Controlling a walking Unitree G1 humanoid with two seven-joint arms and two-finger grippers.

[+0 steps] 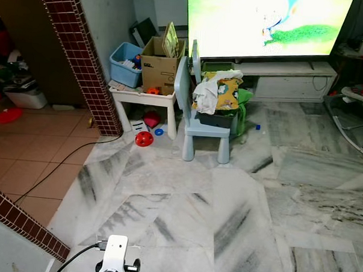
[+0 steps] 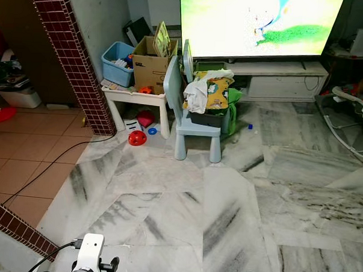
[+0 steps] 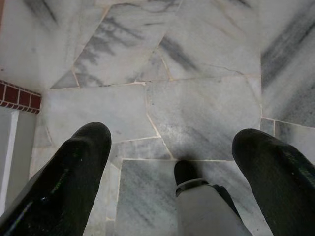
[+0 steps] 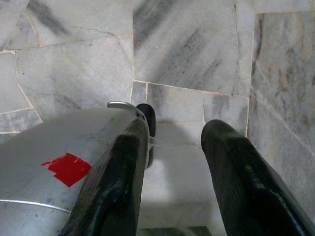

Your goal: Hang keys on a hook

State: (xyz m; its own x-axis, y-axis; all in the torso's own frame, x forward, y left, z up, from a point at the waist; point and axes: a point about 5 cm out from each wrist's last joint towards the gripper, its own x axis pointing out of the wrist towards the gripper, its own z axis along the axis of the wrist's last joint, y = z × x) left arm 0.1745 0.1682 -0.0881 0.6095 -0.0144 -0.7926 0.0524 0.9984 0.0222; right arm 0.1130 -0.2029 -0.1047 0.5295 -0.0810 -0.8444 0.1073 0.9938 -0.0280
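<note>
Over the marble floor (image 1: 185, 190) both arms hung idle, left claw (image 3: 170, 162) wide and right claw (image 4: 172, 167) parted, holding nothing, apparently while searching for keys

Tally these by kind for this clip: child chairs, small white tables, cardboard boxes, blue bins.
Child chair: 1
Small white table: 1
Cardboard box: 1
Blue bin: 1
Total: 4

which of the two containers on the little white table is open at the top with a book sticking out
The brown cardboard box, on the small white plastic table beside the pale blue child's chair. The light blue plastic bin next to it is lower, with small items inside.
</note>
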